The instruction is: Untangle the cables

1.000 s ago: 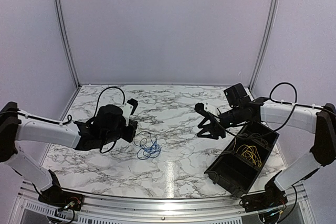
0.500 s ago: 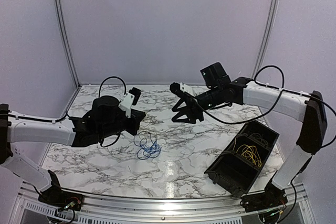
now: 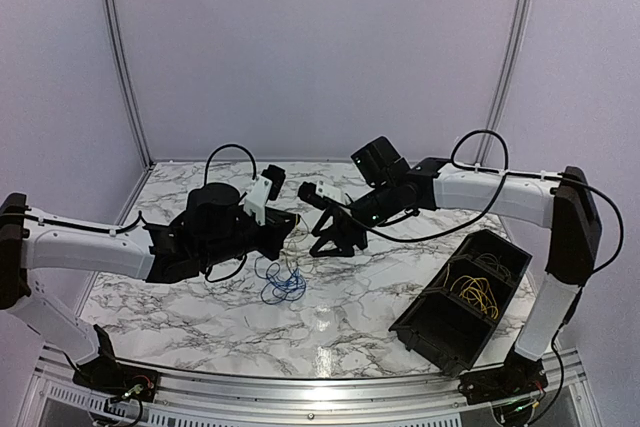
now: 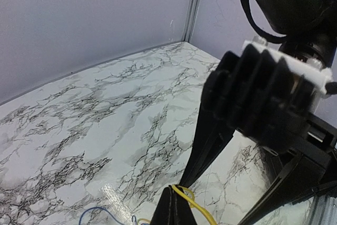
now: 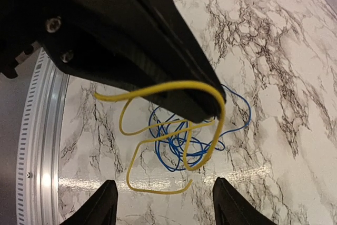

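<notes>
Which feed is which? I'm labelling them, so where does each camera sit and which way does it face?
Top external: above and behind the bases, looking down over the marble table; both arms show, left gripper and right gripper close together.
Left wrist: on the left arm, facing the far corner past its shut fingers; the right gripper looms close.
Right wrist: on the right arm, looking down between its open fingertips at the left gripper.
Shared: both wrist views show the yellow cable pinched by the left gripper.
</notes>
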